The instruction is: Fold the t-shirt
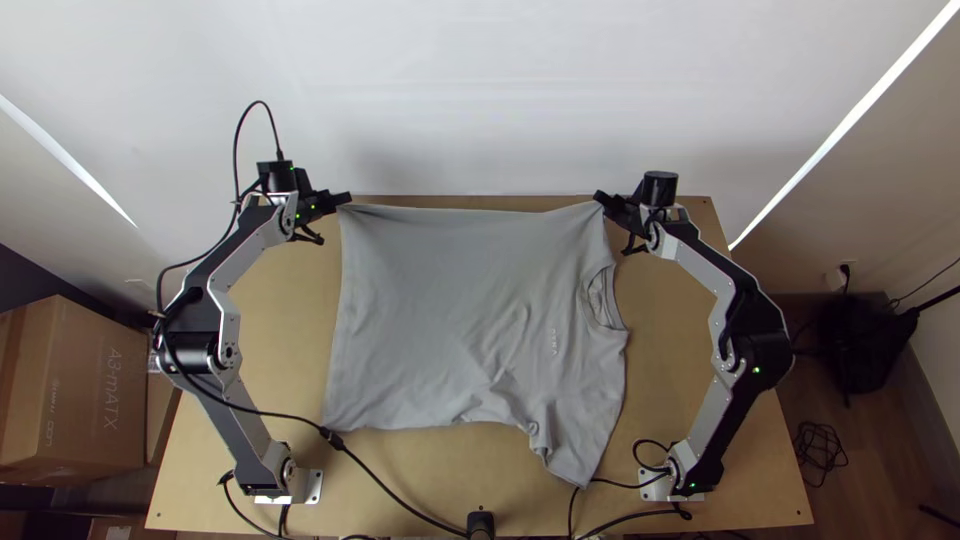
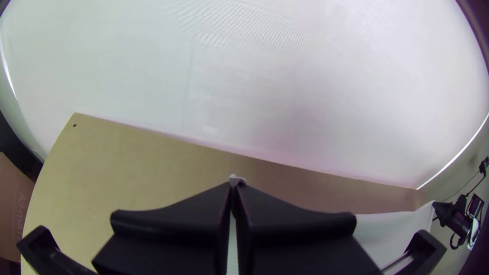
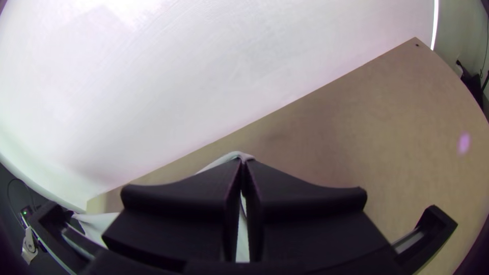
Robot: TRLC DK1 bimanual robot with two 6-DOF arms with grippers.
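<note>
So the grey t-shirt (image 1: 430, 310) is spread mid-frame on the tabletop (image 1: 675, 330), pinched by the closed left fingers (image 2: 173, 219) at upper left and closed right fingers (image 3: 310, 201) at upper right. Should be light and floppy imo, so best held taut by those corners.

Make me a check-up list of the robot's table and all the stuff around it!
Surface: light wooden table.
Job's things: grey t-shirt, spread sideways, neck to the right, rumpled towards the near side.
Clutter: small black object at the near edge.
Grippers: left gripper and right gripper shut on the shirt's far edge, one at each end.
Cables: black cable across the table's near part.
Surroundings: cardboard box at left, white backdrop behind.
</note>
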